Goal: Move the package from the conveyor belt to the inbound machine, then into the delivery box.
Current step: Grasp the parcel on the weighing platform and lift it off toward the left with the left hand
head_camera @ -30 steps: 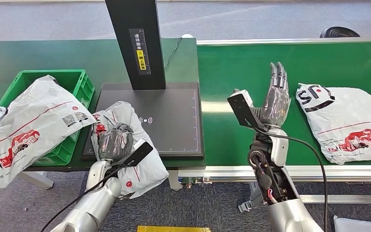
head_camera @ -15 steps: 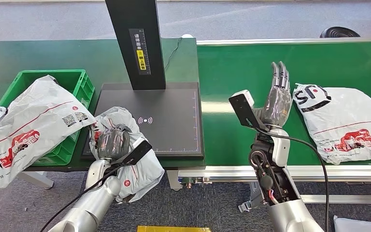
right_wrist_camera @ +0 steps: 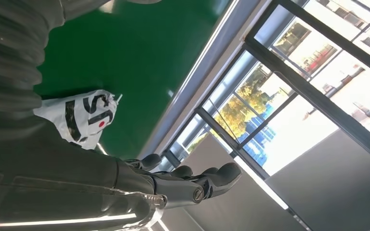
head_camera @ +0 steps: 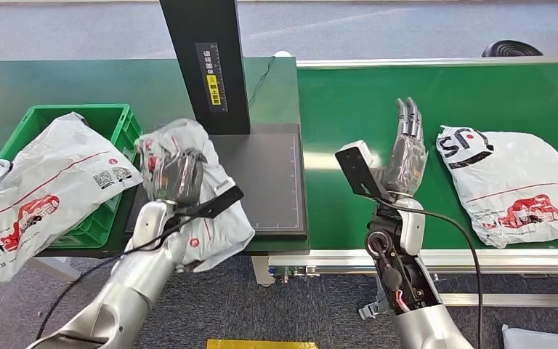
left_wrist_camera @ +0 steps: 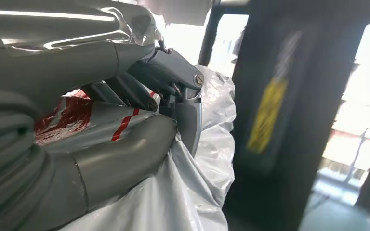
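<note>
My left hand (head_camera: 176, 174) grips a crumpled white plastic package (head_camera: 218, 218) with red print and holds it raised over the left edge of the black inbound machine plate (head_camera: 272, 182). In the left wrist view the fingers (left_wrist_camera: 139, 86) are wrapped around the package (left_wrist_camera: 202, 159), with the machine's black post behind. A second white package (head_camera: 516, 182) lies on the green conveyor belt (head_camera: 349, 109) at the right. My right hand (head_camera: 405, 153) stands upright over the belt, left of that package, its fingers (right_wrist_camera: 197, 185) straight and holding nothing; the package (right_wrist_camera: 82, 118) is beside it.
The green delivery box (head_camera: 120, 123) sits at the left of the table with a large white package (head_camera: 40, 189) draped over it. The machine's black post (head_camera: 207, 65) rises behind the plate. Another white bag (head_camera: 541, 338) lies on the floor at the lower right.
My left hand has lifted the package from the plate's front-left corner up and back toward the post. The right hand shifted slightly left, and the belt package moved a little left.
</note>
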Controlling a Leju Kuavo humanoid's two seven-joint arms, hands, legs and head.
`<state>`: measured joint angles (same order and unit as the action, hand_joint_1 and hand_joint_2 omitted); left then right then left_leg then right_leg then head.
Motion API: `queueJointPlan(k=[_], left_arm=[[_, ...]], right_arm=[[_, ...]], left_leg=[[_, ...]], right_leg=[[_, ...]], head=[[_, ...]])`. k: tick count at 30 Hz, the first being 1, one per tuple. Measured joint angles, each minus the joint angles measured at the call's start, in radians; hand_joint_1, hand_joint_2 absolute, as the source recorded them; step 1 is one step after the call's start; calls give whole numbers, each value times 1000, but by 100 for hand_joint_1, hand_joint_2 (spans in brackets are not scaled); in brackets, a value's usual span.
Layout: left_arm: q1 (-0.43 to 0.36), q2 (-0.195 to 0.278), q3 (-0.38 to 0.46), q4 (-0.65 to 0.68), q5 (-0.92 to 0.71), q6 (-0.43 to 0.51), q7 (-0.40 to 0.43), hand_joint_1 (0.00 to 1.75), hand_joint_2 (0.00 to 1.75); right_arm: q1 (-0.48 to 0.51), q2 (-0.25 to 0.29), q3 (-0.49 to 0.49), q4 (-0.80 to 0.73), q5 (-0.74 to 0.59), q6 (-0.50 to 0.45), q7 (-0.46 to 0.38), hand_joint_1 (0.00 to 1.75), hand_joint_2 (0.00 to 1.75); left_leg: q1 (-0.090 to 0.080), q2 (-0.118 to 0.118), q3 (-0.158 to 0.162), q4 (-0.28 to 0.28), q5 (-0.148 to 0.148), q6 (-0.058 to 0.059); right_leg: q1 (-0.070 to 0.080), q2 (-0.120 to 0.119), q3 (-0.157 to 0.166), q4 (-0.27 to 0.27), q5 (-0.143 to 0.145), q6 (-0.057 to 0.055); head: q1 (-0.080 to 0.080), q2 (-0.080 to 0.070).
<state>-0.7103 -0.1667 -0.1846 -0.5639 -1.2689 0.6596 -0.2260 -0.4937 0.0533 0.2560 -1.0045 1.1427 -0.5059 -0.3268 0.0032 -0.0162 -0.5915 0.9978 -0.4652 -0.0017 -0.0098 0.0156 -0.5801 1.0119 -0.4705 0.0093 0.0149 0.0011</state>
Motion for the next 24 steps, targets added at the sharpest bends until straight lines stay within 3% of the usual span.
queueJointPlan(k=[9, 17, 21, 24], left_arm=[[-235, -21, -103, -33, -71, -24, 36, 174, 175], [-324, -32, -137, -3, -42, -5, 41, 164, 175], [-355, 12, -135, 8, -48, -3, 118, 151, 175], [-382, 92, -120, 23, -55, 12, 162, 145, 175]], right_arm=[[5, 28, 4, 42, -44, -7, -24, 0, 175], [27, 30, 4, 51, -51, -9, -20, 0, 175], [48, 24, 1, 50, -51, -10, -7, 0, 175], [69, 13, -9, 47, -52, -16, 0, 0, 175]], left_leg=[[0, 0, -1, 0, 0, 0], [0, 0, -2, 0, 0, 0], [0, 1, -2, 0, 0, 0], [0, 4, -1, 0, 0, 0]], right_leg=[[0, 0, -2, 0, 0, 0], [0, 0, -2, 0, 0, 0], [0, 1, -2, 0, 0, 0], [0, 4, -2, 1, 0, 0]], head=[[0, 0], [0, 0], [0, 0], [0, 0]])
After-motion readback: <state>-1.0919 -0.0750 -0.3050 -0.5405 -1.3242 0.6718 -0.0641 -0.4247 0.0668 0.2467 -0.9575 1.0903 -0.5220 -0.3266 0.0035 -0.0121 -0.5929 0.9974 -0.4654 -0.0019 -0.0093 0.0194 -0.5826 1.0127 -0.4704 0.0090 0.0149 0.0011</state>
